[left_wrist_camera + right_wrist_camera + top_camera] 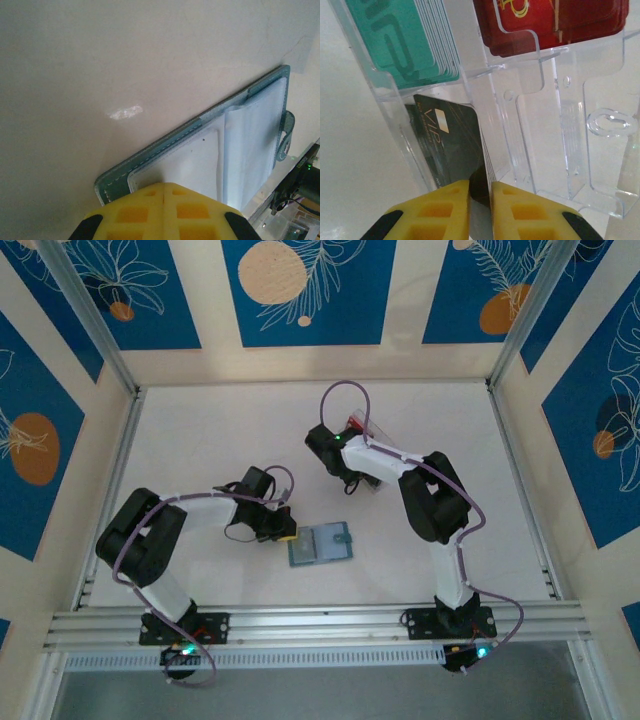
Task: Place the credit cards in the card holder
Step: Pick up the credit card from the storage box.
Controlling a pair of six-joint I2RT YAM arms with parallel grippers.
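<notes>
Right gripper closing on dark card in clear tray: draw straight out | left gripper fully closed, resting on card holder

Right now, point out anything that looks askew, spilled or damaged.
Nothing looks spilled or damaged. The wallet lies open and slightly skewed on the table, the shut left gripper at its edge. The right gripper is closing on a dark card in the clear tray. One small oddity: a pale smudge, perhaps glare, beside the wallet.
</notes>
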